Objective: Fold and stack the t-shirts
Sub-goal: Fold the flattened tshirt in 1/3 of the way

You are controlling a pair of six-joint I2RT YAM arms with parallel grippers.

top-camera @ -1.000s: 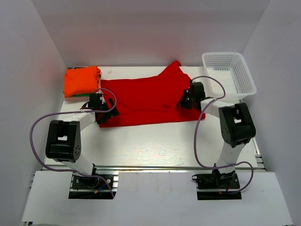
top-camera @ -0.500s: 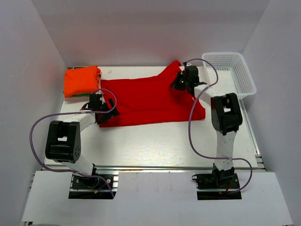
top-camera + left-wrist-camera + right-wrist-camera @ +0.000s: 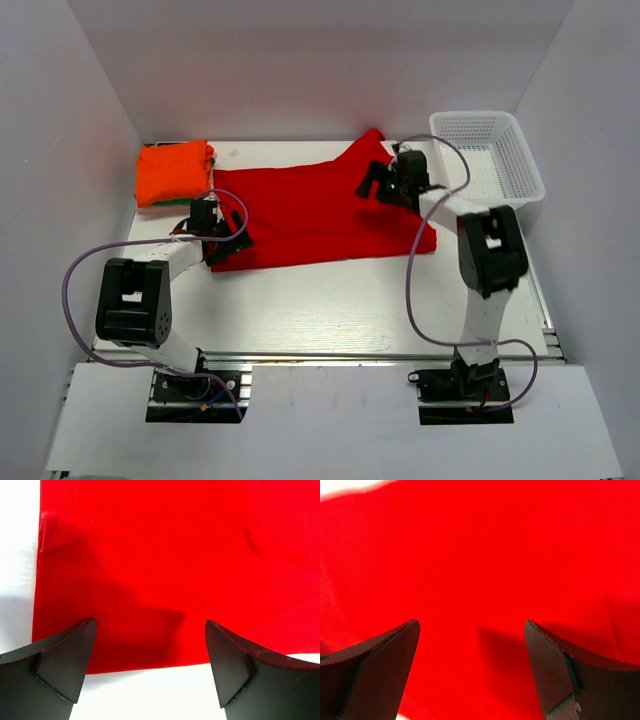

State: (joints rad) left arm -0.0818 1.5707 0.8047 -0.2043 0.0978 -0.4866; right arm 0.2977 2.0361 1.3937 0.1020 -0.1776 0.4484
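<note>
Right gripper [image 3: 472, 625] has just swung up to the red shirt's [image 3: 320, 215] sleeve end beside the basket [image 3: 487, 155], wide open and empty; left gripper [image 3: 150, 624] hangs open and empty over the hem farthest from the basket, so I'd say regrasping, the shirt already folded in half lengthwise.

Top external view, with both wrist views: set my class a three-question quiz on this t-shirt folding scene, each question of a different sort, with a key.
1. True or false: the right gripper is shut on the red t-shirt.
2. Where does the white mesh basket stand? A. at the far right corner of the table; B. at its near left corner; C. on top of the red t-shirt.
3. Fill in: the top shirt of the folded stack at the far left is ____.
Key: 1 false, its fingers are apart above the cloth; 2 A; 3 orange.
</note>
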